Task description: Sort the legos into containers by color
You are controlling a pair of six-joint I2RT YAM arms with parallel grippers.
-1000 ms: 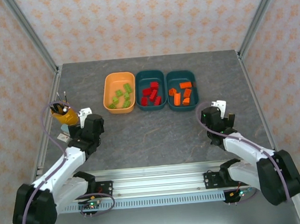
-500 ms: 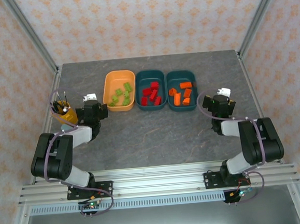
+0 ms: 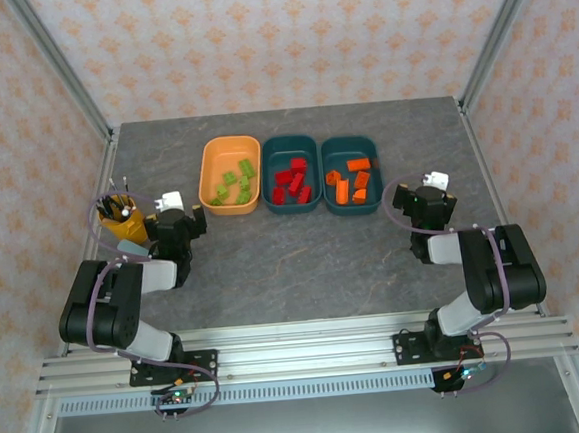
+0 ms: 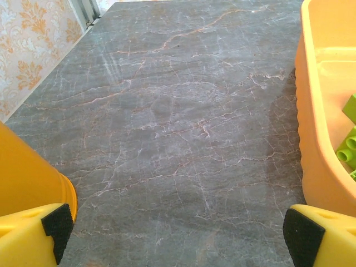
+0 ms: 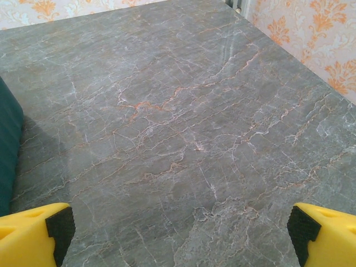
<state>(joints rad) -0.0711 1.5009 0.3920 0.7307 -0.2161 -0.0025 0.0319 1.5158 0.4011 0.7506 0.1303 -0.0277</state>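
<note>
Bright, even light, seemingly from above; soft shadow beside teal tray (image 5: 6,150); faint sheen on table (image 5: 167,111).

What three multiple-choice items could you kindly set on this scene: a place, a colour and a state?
1. Where do the lime green legos lie? A) light orange tray B) right-hand teal tray C) yellow cup
2. What colour are the legos in the middle teal tray? A) orange B) red C) green
3. How do the left fingers stand? A) shut on a lego B) shut on a tray C) wide apart, empty
1 A: they lie inside it. 2 B: its bricks are red. 3 C: bare table lies between them.
</note>
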